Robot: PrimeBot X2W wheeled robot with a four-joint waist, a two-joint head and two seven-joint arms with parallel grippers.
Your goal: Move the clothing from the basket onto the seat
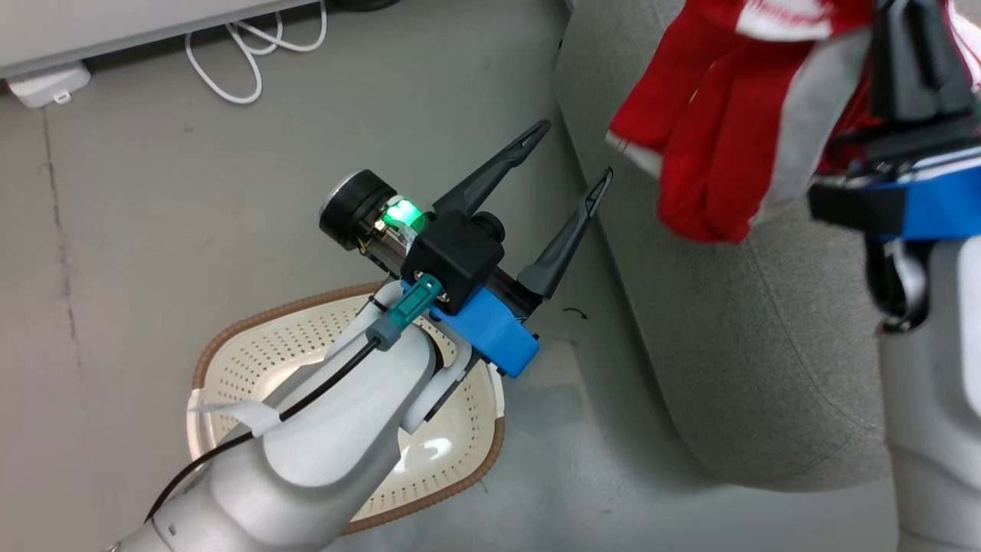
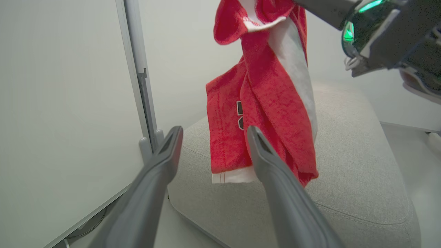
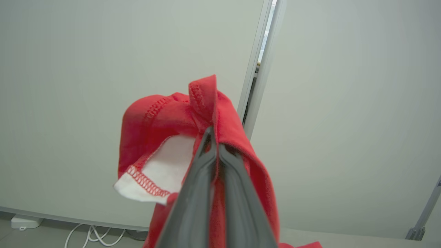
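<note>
A red garment with white parts, the clothing (image 1: 713,138), hangs in the air over the grey seat (image 1: 736,330). My right gripper (image 3: 213,137) is shut on its top fold. From the left wrist the same clothing (image 2: 265,103) dangles above the seat (image 2: 344,179), its hem close to the cushion. My left gripper (image 1: 579,157) is open and holds nothing; it hovers above the floor, between the basket and the seat's edge. The cream basket (image 1: 253,360) with a brown rim stands on the floor under my left forearm; the part of its inside that shows holds no fabric.
A white cable (image 1: 245,54) and a white power block (image 1: 46,84) lie on the grey floor by the wall at the top left. Pale wall panels with a vertical post (image 2: 137,69) stand behind the seat.
</note>
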